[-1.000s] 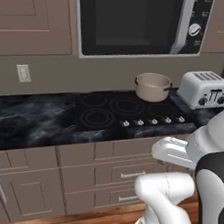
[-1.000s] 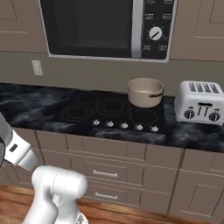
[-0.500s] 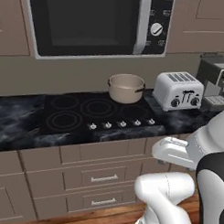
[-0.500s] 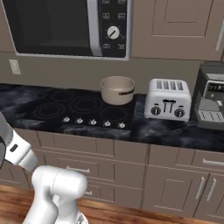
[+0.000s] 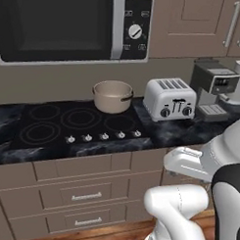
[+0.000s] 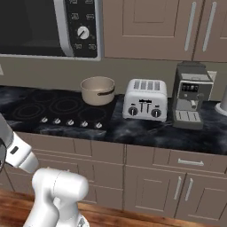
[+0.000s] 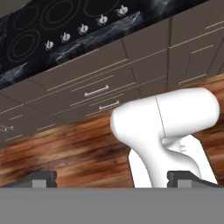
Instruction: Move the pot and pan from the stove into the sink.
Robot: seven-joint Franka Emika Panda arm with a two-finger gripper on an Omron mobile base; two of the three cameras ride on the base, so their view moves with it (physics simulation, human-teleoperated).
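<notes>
Gripper [image 7: 111, 178]: fingers [image 7: 38, 178] standing fully apart, holding nothing, hanging low in front of the cabinet drawers [image 7: 94, 94] and pointing over the wooden floor [image 7: 57, 153].

Stove [image 5: 68, 125]: black glass cooktop lying flush in the black marbled counter [image 5: 180, 131], ring-marked burners showing, a row of silver knobs [image 5: 104, 136] running along its front edge.

Pot [image 5: 112, 96]: beige, deep-sided, sitting upright on the stove's back right burner, close to the rear wall; one dark side handle is facing right. Pale interior looking bare.

Toaster [image 5: 170, 98]: white, four-slot, standing on the counter just beside the stove's right edge, near the pot but apart from it.

Coffee machine [image 6: 191, 95]: dark with grey panels, standing further right along the counter's back edge, beside the toaster.

Microwave [image 5: 71, 24]: black, silver-trimmed, hanging over the stove.

Upper cabinets [image 6: 150, 26]: taupe, hanging to the microwave's right.
</notes>
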